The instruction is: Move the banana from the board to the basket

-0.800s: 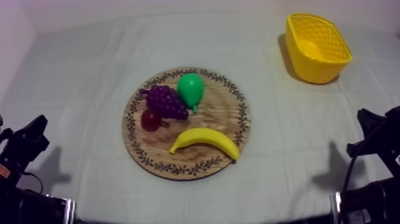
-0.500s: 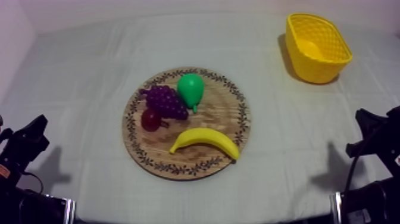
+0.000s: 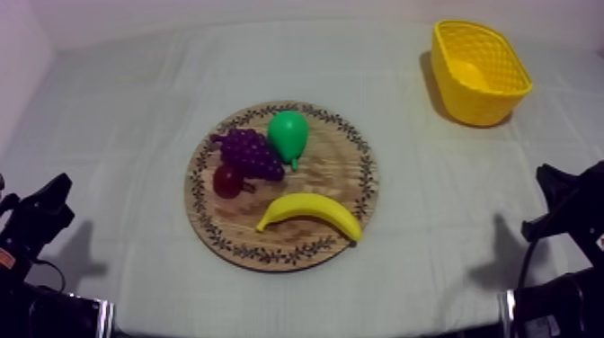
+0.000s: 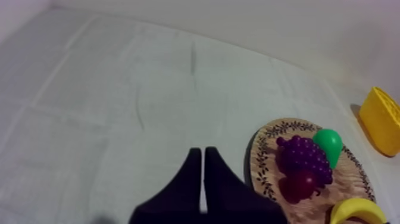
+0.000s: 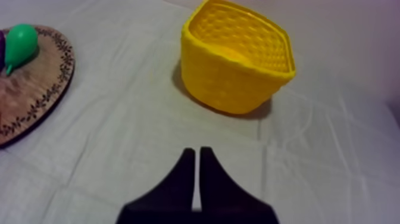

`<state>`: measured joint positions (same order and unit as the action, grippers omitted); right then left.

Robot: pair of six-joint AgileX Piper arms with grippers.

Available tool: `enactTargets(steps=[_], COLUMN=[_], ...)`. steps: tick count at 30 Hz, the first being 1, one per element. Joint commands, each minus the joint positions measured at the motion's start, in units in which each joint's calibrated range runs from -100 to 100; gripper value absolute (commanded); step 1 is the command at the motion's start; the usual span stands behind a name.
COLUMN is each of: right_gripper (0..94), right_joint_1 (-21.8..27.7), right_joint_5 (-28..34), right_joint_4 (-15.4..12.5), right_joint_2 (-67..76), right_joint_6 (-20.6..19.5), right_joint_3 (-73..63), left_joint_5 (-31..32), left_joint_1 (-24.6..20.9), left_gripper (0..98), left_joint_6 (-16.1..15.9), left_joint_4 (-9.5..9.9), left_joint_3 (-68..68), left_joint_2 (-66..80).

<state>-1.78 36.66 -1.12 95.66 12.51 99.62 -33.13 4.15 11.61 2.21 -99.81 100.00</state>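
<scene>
Top view showed the banana (image 3: 310, 214) lying low on the wooden board (image 3: 364, 171) at centre frame, the yellow basket (image 3: 476, 103) at upper right. Left fingers (image 4: 195, 164) and right fingers (image 5: 189, 161) lay pressed together, empty, apparently parked before any reach.

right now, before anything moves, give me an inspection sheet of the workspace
surface: grey-white cloth, creased, covering the table
job's things: banana lying on the wooden board, near its front rim; yellow basket upright at the far right, apart from the board
clutter: grapes, pear and small red fruit on the board behind the banana
grippers: left gripper shut on nothing; right gripper shut on nothing, facing the basket
cables: black ones along both arms
surroundings: pale wall beyond the cloth
</scene>
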Motion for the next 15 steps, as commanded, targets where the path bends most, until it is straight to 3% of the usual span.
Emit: enactTargets(steps=[1, 15], right_gripper=[0.4, 0.5], right_joint_1=[-0.05, -0.89], right_joint_5=[0.72, 3.07], right_joint_4=[0.04, 0.49], right_joint_2=[0.01, -2.47], right_joint_6=[-1.59, -5.98], right_joint_3=[0.05, -2.70], left_joint_5=[0.07, 0.07], left_joint_1=[0.01, 0.01], left_gripper=[0.1, 0.1], left_joint_6=[0.00, -0.01], left_joint_4=[-0.04, -0.04], left_joint_3=[0.03, 0.03], left_joint_2=[0.00, 0.00])
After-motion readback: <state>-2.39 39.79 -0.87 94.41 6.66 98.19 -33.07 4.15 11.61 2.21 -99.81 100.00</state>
